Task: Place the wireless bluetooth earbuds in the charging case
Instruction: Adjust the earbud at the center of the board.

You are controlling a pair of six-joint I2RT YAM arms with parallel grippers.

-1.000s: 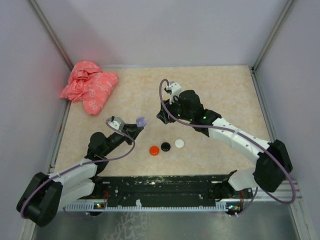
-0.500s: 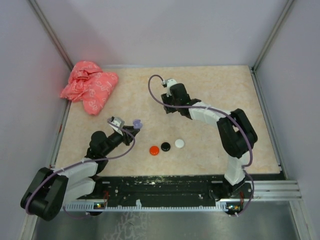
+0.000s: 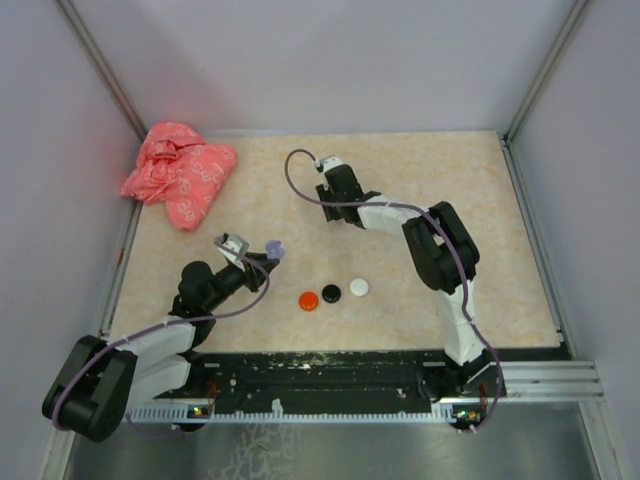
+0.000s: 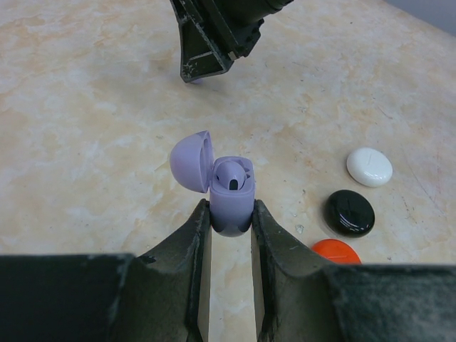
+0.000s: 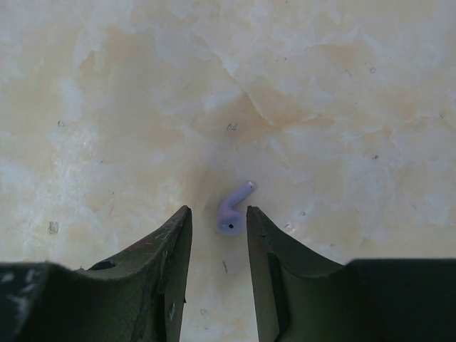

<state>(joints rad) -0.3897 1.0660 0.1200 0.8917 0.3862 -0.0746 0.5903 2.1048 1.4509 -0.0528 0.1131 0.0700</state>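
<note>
Earbud [image 5: 233, 211], lilac, lies on its side on the table [image 5: 342, 92], stem pointing away and to the right, bulb toward your right gripper [image 5: 217, 222]. Those fingers stand narrowly apart with the bulb between their tips, nearer one finger than the other. Nothing is held in the right gripper yet.

Judge it as very light, hard and smooth. It will likely skate or flip if one finger touches first, and it could pop out of a tight pinch. Take it across the bulb, the fattest part, and leave the stem free, since the stem probably has to go down into the case [image 4: 231, 203]. Centre the fingers on it first, then squeeze gently.

That case sits well apart from it, nearer the arm bases, clamped upright between the left gripper's [image 4: 230, 214] fingers. Its lid [image 4: 191, 161] is swung open to the left, and a seated earbud [image 4: 233, 175] fills one socket. Three discs [image 4: 350, 212], white, black and orange-red, lie on the table to the right of the case; keep clear of them.
</note>
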